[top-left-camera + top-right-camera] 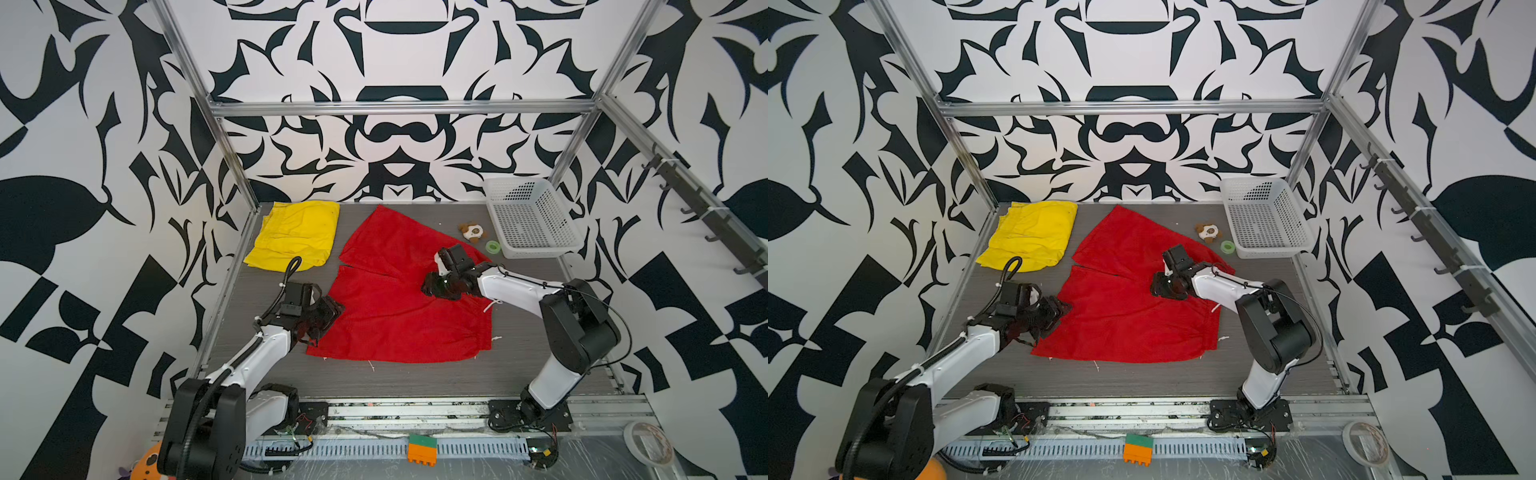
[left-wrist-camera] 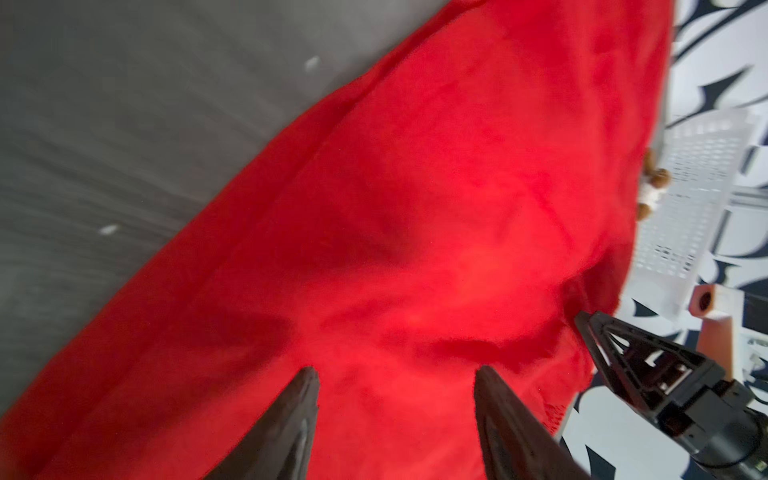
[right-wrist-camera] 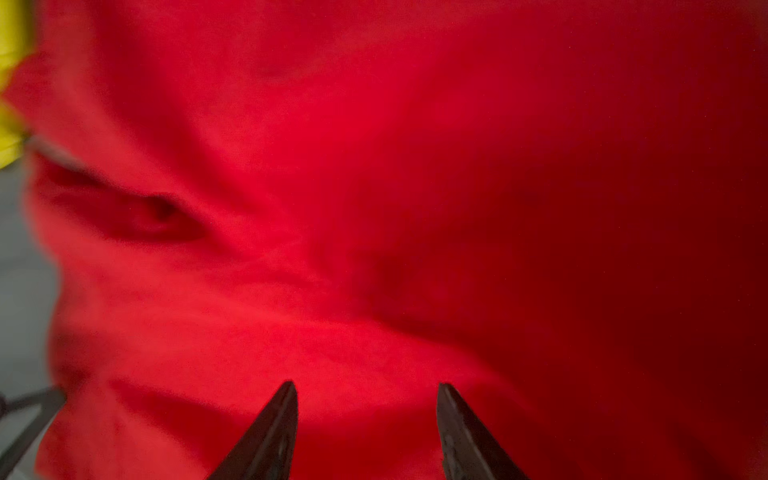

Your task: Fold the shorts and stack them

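The red shorts [image 1: 395, 316] [image 1: 1121, 316] lie spread open on the grey table, waistband toward the right, with a white drawstring [image 1: 491, 306] showing at that edge. The yellow shorts [image 1: 295, 235] [image 1: 1030, 235] lie folded at the back left. My left gripper [image 1: 330, 311] [image 1: 1061, 311] sits low at the red shorts' left edge. In the left wrist view it [image 2: 397, 374] is open, with red cloth [image 2: 415, 208] under the tips. My right gripper [image 1: 430, 286] [image 1: 1158, 286] hangs over the middle of the red shorts. It [image 3: 365, 388] is open just above the cloth [image 3: 374, 166].
A white mesh basket [image 1: 528, 216] stands at the back right. Beside it lie a small brown-and-white plush toy [image 1: 472, 232] and a green tape roll [image 1: 493, 246]. Metal frame posts border the table. An orange-and-green block [image 1: 422, 449] sits on the front rail.
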Action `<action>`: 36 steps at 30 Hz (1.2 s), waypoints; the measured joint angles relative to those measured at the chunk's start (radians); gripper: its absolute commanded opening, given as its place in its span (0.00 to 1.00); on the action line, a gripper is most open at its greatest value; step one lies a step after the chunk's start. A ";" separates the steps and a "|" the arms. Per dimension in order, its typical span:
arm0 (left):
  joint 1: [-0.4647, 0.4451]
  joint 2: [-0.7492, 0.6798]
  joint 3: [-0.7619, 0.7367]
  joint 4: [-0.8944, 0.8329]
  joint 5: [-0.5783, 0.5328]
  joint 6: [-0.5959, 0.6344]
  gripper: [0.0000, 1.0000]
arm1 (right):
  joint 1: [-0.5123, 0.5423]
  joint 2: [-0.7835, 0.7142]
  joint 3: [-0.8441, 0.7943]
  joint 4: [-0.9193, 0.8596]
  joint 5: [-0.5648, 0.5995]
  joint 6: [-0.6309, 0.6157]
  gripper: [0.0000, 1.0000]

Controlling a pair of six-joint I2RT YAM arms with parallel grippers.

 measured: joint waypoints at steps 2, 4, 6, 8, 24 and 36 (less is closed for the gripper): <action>-0.006 0.009 0.063 0.002 0.002 0.022 0.63 | 0.025 -0.004 0.037 0.003 -0.008 -0.011 0.57; -0.014 0.060 0.140 0.011 0.010 0.042 0.63 | 0.029 0.016 0.082 0.003 -0.018 -0.021 0.57; -0.030 0.146 0.222 0.032 0.021 0.061 0.63 | 0.026 0.050 0.122 0.012 -0.034 -0.026 0.57; -0.059 0.251 0.300 0.055 0.029 0.081 0.63 | 0.024 0.093 0.155 0.024 -0.048 -0.027 0.57; -0.198 0.784 0.631 0.174 0.081 0.106 0.63 | -0.030 0.264 0.218 0.003 -0.062 -0.030 0.57; 0.063 0.602 0.363 0.194 0.054 0.159 0.66 | -0.068 0.228 0.143 0.042 -0.055 -0.048 0.57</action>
